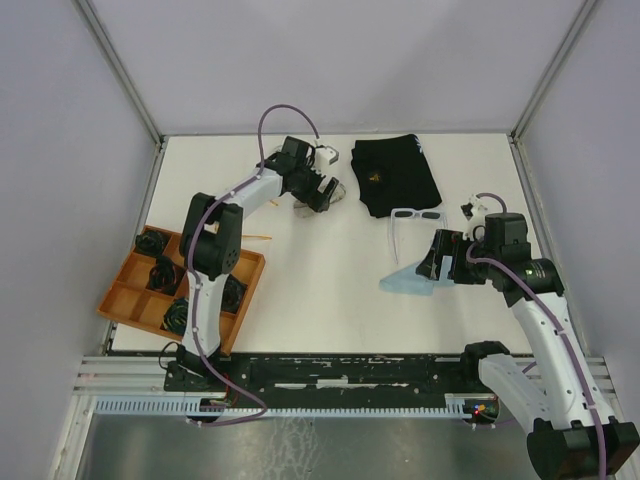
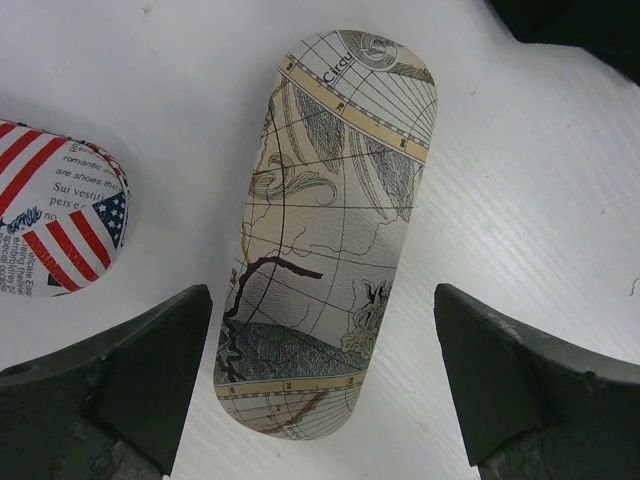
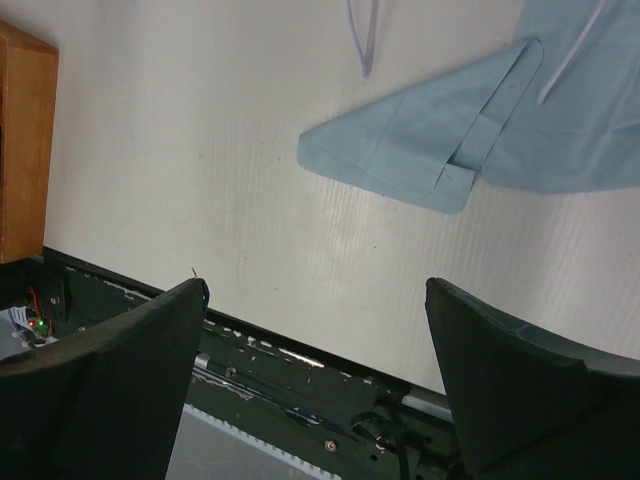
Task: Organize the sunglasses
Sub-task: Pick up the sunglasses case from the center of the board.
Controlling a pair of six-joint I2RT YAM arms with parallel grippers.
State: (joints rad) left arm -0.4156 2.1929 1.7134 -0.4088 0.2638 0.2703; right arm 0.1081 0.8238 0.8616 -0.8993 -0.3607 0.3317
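The white sunglasses [image 1: 414,218] are lying right of centre on the desk [image 1: 320,290], temples pointing at the near edge, just beyond the right claw [image 1: 437,262], which is hanging spread and empty over a cloth [image 1: 408,282], while the left claw [image 1: 318,197], also spread, is straddling a case [image 2: 330,230] by the far edge.

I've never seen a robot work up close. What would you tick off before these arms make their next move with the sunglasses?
1. The left claw is open: ok, jaws wide apart.
2. The map-print case sits centred between its jaws: ok.
3. The flag-print case is clear of those jaws: ok, it lies apart to one side.
4. The map-print case is open to take sunglasses: not ok, it is shut.
5. The right claw is open and empty: ok; the blue cloth lies ahead of it.
6. The white sunglasses are free of both claws: ok.
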